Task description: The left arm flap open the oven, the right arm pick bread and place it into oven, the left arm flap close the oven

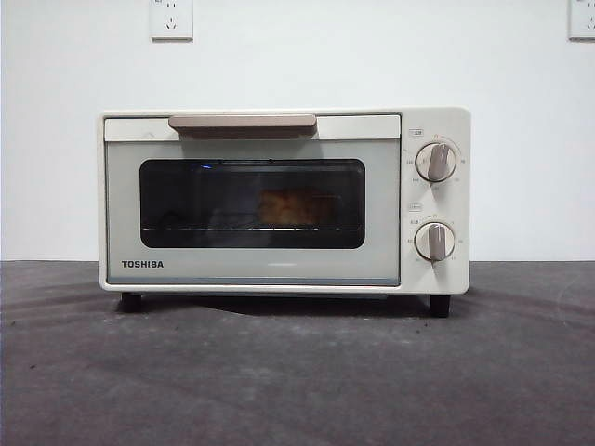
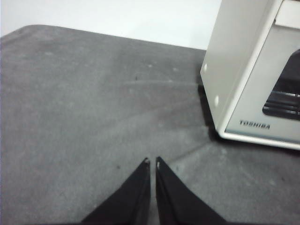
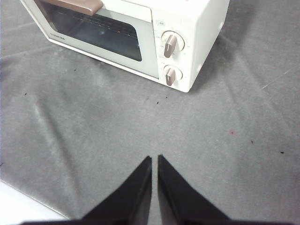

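The cream-white TOSHIBA oven (image 1: 251,269) stands on the grey table with its door shut. Its beige bar handle (image 1: 243,123) runs along the top of the door. The golden-brown bread (image 1: 296,207) shows dimly through the dark glass, lying on the rack inside. The oven also shows in the left wrist view (image 2: 243,70) and in the right wrist view (image 3: 187,18). My left gripper (image 2: 152,162) is shut and empty over bare table off the oven's left side. My right gripper (image 3: 154,158) is shut and empty over the table in front of the oven's knob side. Neither arm shows in the front view.
Two round knobs (image 1: 435,161) sit on the oven's right panel. A grey cloth (image 1: 297,372) covers the table. Its white edge shows near my right gripper (image 3: 18,208). A white wall with two sockets (image 1: 171,19) stands behind.
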You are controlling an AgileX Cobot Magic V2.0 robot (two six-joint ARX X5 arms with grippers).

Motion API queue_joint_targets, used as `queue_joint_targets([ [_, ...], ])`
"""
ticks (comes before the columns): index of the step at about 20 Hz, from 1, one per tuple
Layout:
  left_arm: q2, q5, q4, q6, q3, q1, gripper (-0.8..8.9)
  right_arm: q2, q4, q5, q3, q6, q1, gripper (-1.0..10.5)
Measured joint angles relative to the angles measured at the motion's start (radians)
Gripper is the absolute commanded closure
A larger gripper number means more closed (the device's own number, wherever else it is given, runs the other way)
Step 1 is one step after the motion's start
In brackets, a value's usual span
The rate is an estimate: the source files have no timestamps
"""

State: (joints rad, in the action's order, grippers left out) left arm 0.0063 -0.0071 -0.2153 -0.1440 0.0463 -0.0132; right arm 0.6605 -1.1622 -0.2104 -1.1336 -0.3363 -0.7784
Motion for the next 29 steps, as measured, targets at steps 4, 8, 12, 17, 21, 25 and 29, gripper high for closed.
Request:
queue_joint_targets([
  [4,-0.002,-0.002,0.032,0.005,-0.014,0.000,7.86,0.000,0.000,0.000,0.000,0.000,0.000,9.3],
  [8,-0.002,-0.003,0.033,0.014,-0.014,0.000,7.86,0.000,0.000,0.000,0.000,0.000,0.000,9.3],
  [12,-0.002,-0.002,0.033,0.016,-0.014,0.000,7.86,0.000,0.000,0.000,0.000,0.000,0.000,9.3],
  [17,-0.002,-0.003,0.032,0.016,-0.014,0.000,7.85,0.000,0.000,0.000,0.000,0.000,0.000,9.3],
  [21,-0.002,-0.003,0.032,0.016,-0.014,0.000,7.85,-0.021,0.003,-0.179,0.005,0.013,0.059,9.3],
  [25,-0.002,-0.002,0.033,0.016,-0.014,0.000,7.85,-0.139,0.143,-0.304,0.176,0.074,0.353,9.3],
  [29,-0.002,-0.002,0.032,0.016,-0.014,0.000,7.86,-0.382,0.668,-0.236,0.604,0.124,0.636,9.3],
])
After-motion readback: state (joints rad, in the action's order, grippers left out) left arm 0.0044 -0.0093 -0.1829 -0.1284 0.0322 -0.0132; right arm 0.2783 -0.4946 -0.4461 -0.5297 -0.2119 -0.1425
